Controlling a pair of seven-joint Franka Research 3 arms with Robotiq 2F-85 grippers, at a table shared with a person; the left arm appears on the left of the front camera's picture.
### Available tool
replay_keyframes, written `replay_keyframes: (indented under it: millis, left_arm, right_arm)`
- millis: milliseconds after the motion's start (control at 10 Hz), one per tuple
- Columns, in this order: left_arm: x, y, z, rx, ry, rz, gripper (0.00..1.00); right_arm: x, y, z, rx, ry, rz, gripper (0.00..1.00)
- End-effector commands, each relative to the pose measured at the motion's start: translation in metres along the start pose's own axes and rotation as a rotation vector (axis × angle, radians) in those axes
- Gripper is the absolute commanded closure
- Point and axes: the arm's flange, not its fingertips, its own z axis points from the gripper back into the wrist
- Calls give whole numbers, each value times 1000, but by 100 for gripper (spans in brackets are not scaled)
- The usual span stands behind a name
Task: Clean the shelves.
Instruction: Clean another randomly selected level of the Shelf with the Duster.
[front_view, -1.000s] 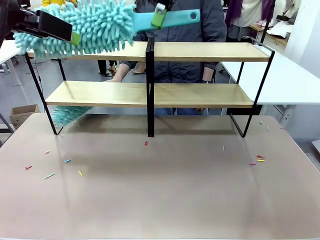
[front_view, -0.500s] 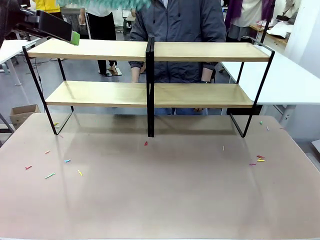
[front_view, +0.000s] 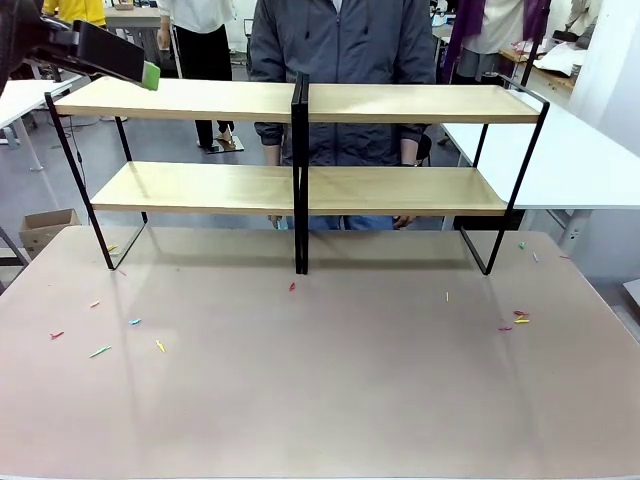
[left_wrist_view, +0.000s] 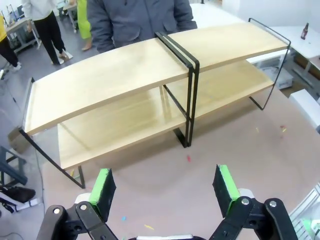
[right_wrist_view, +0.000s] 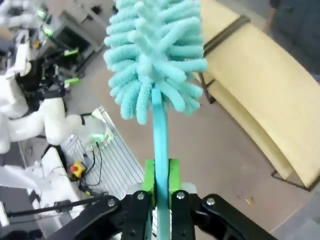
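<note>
Fluffy teal chenille duster (right_wrist_view: 152, 55) clamped in right hand (right_wrist_view: 161, 184) above wooden shelves (right_wrist_view: 260, 85).

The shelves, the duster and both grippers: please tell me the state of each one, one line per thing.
shelves: upright on the table, all four boards bare.
duster: held up off the shelves, handle in the right gripper.
left gripper: open, holding nothing.
right gripper: shut on the duster handle.
table: strewn with small coloured bits.
</note>
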Motion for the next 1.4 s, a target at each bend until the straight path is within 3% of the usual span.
replay_keyframes:
  millis: [0,100,300,500,600,800,1100,1300]
  left_arm:
    - [-2,1,-1,-3,-6,2,0]
    - [-2,1,-1,-3,-6,2,0]
    - [-2,1,-1,-3,-6,2,0]
    - [-2,1,-1,-3,-6,2,0]
    - [-2,1,-1,-3,-6,2,0]
    - [-2,1,-1,-3,-6,2,0]
    - [-2,1,-1,-3,-6,2,0]
    - [-2,1,-1,-3,-6,2,0]
  right_arm:
    - [33,0,-15,91,42,84,88]
    - [0,0,0,0,0,0,88]
    - [-41,-36,27,70,9,-22,88]
    - [-136,-48,76,33,-71,-107,88]
    - [-197,-52,103,-17,-37,-174,88]
    - [-302,-51,144,54,-268,-241,88]
    - [-349,-59,121,78,-149,-285,88]
    - [-337,-82,114,-11,-261,-445,88]
